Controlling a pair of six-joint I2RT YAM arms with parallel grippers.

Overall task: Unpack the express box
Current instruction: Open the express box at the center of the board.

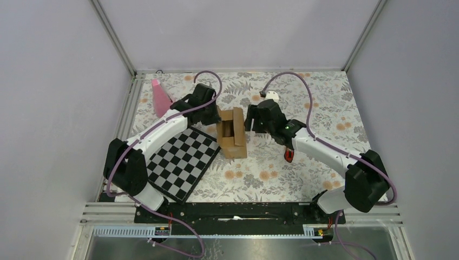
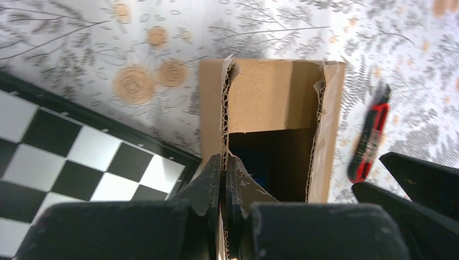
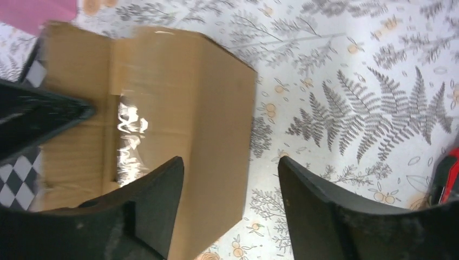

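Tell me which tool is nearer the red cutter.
Right. The right tool hangs open at the express box's right side, with the red cutter just beyond it toward the bases. The left tool is shut on the box's left flap, farther off.

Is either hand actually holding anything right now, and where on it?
The left hand pinches the express box by the corrugated edge of one opened flap. The right hand stands open beside the box, holding nothing.

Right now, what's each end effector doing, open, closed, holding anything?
Left end effector: closed on a flap of the express box.
Right end effector: open, holding nothing.
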